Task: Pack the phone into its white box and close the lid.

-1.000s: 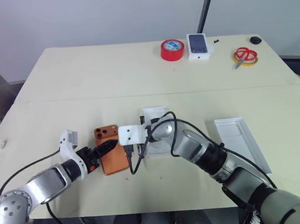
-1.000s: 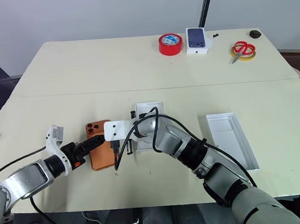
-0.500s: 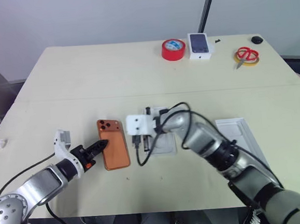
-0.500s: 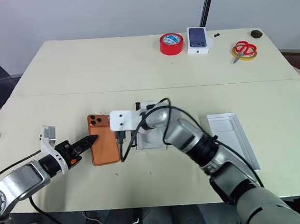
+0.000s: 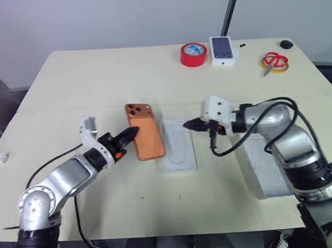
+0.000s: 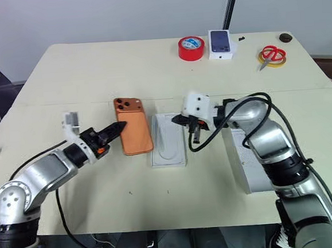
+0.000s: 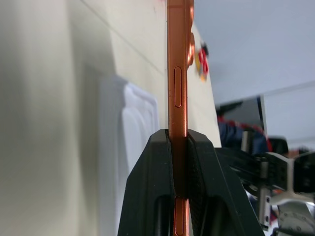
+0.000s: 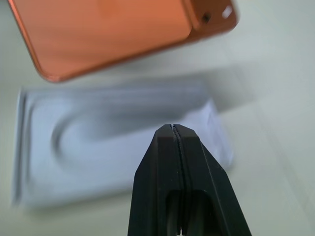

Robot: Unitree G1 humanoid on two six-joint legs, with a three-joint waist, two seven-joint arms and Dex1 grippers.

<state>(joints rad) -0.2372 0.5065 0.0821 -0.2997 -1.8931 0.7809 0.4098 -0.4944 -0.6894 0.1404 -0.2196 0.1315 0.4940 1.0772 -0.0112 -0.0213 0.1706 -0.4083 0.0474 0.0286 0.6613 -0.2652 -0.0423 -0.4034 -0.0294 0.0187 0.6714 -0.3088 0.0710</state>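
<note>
— What can't you make out here?

— The white box (image 5: 268, 167) at the right is largely covered by the right arm, so its inside is hidden. The phone (image 7: 177, 93) runs off the top and bottom edges in the left wrist view, and the middle of its long edge sits between the left gripper's (image 7: 178, 142) fingers.

— Anything else?

— The insert (image 8: 118, 142) is blurred in the right wrist view. Behind the phone, a dark shape (image 7: 246, 140) is too blurred to name.

Cream table (image 5: 93, 78): insert (image 5: 178, 152) centre; far edge red tape (image 5: 193, 54), small box (image 5: 222, 49), scissors (image 5: 274, 61).
</note>
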